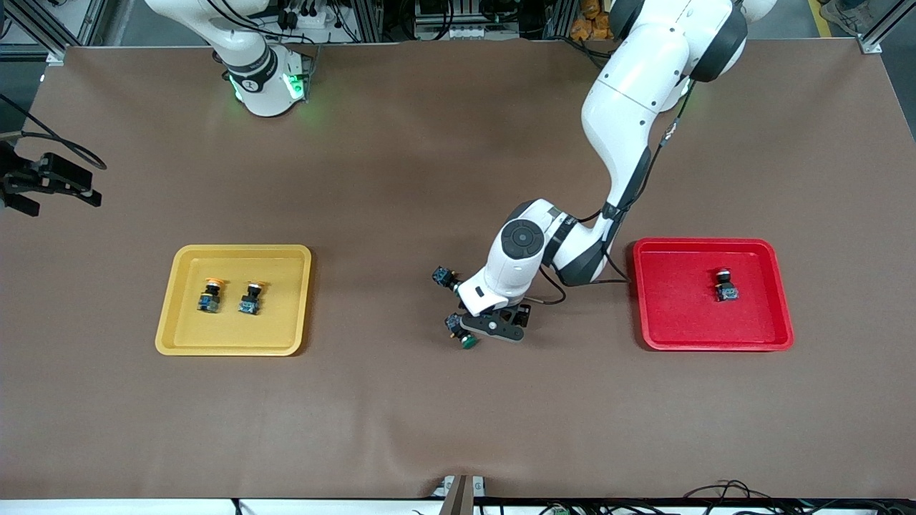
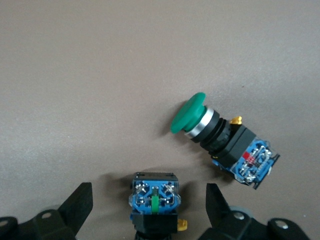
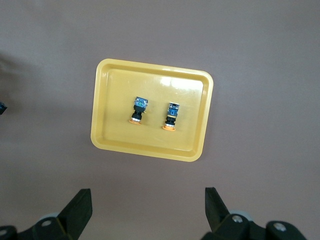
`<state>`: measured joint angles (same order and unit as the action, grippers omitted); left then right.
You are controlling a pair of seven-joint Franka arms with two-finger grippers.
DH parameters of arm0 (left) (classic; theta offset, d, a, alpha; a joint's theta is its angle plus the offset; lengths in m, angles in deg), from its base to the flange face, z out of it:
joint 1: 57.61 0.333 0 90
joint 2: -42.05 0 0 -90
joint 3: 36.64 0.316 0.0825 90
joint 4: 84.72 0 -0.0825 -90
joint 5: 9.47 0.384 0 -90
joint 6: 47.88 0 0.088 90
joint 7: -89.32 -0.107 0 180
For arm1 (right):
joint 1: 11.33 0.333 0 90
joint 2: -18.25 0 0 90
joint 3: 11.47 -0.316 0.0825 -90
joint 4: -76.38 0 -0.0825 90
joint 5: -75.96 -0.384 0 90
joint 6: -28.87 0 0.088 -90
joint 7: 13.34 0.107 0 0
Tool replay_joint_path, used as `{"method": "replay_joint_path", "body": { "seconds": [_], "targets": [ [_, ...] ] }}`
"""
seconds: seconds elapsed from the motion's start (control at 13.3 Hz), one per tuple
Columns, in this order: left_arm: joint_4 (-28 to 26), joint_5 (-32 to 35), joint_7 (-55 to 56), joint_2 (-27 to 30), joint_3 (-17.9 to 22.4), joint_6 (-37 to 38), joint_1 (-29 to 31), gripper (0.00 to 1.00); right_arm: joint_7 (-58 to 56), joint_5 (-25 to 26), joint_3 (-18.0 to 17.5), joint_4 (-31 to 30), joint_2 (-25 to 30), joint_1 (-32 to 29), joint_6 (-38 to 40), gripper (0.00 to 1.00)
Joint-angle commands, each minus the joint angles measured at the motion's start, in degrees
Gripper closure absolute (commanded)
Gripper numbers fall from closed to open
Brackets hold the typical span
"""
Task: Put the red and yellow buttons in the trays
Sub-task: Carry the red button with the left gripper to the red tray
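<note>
No brand or readable writing shows on any switch or tray. The yellow tray [image 1: 234, 300] lies toward the right arm's end of the counter [image 1: 401, 415] and holds both yellow buttons [image 1: 210, 295] side by side, apart from each other. The red tray [image 1: 713, 295] lies toward the left arm's end and holds one red button [image 1: 726, 285]; its cap is hard to make out.

The left gripper [image 2: 149, 200] is low over the middle of the counter, fingers [image 2: 77, 202] apart, with a switch [image 2: 154, 200] between them, untouched; its cap is cut off by the frame edge, so its colour cannot be told. Just beside it lies a green switch [image 2: 220, 137] on its side. The left arm hides part of another switch [image 1: 444, 276].

The right gripper [image 3: 149, 205] hangs high over the yellow tray, fingers spread, holding nothing.
</note>
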<state>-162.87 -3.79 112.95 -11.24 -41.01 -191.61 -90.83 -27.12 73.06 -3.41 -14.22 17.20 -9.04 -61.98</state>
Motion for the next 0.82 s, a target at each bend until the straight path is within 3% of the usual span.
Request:
{"method": "replay_joint_path", "body": {
  "seconds": [0.0,0.07,0.3,0.38,0.75],
  "targets": [
    [0.98,1.53,1.6,-0.76,0.68,-0.14,-0.62,0.0,0.42,1.31,-0.33,0.87,-0.36,0.0,1.02,0.0],
    [0.98,1.53,1.6,-0.85,0.68,-0.23,-0.53,0.15,0.42,1.31,-0.33,0.96,-0.36,0.0,1.02,0.0],
    [0.81,1.36,1.6,-1.2,0.68,-1.19,-0.1,0.92,3.22,1.23,-1.28,0.26,-0.36,0.09,0.94,0.0],
    [0.55,1.36,1.6,-1.46,0.68,-2.07,0.08,1.0,5.76,0.79,-3.21,0.25,-0.36,-1.48,0.85,0.0],
    [0.54,1.01,1.6,-0.06,0.59,-2.34,2.53,1.0,6.49,-1.06,-11.66,1.22,-0.45,-9.14,0.14,0.0]
  ]
}}
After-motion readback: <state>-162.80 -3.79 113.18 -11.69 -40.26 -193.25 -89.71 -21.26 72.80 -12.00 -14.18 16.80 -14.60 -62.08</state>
